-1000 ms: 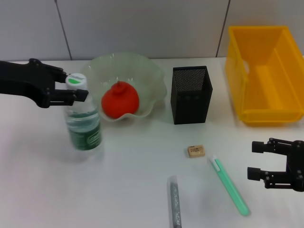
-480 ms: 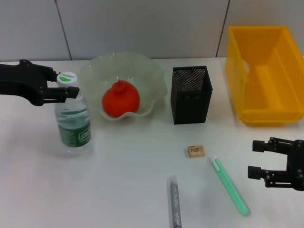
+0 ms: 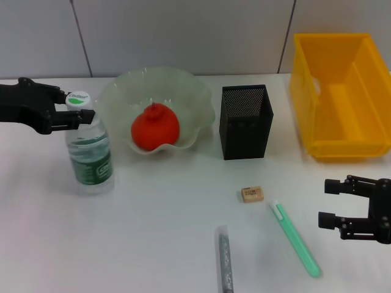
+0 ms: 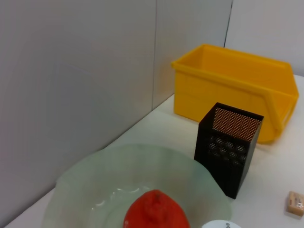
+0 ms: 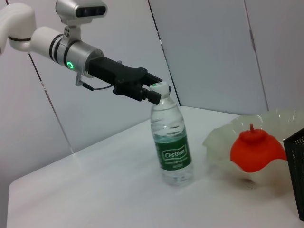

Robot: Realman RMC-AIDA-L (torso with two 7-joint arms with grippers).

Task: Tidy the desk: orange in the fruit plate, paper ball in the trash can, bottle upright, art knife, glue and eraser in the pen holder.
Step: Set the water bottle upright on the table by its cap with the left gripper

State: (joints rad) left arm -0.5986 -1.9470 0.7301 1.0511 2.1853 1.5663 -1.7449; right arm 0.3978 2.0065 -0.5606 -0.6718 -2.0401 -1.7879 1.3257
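Right gripper [image 3: 333, 204]: one, near right of the white tabletop [image 3: 159, 238], hovering with fingers spread open, holding nothing; bare surface all around it.

Left gripper [image 3: 82, 115]: one, reaching in from the left edge, fingers at the cap of the bottle; they pinch the cap.

Glue [image 3: 225, 261]: one grey stick, nearest item, lying flat at the near edge, centre, running out of the head view.

Art knife [image 3: 294, 238]: one mint-green stick, lying flat, right of the glue and apart from it, whitish end pointing far-left, between the glue and the right gripper.

Eraser [image 3: 252, 194]: one tan block, just beyond the art knife's whitish end, not touching it.

Bottle [image 3: 89, 148]: one, upright, left side, green label, white cap; open tabletop near and right of it.

Pen holder [image 3: 246, 122]: one black mesh box, centre, upright; nothing seen inside from the left wrist view.

Fruit plate [image 3: 122, 91]: one pale-green scalloped bowl, between the bottle and the pen holder, near both, holding one item.

Orange [image 3: 155, 129]: one, red-orange, knob up, resting inside the fruit plate.

Trash can [image 3: 339, 94]: one yellow bin, far right, well apart from the pen holder; visible interior bare.
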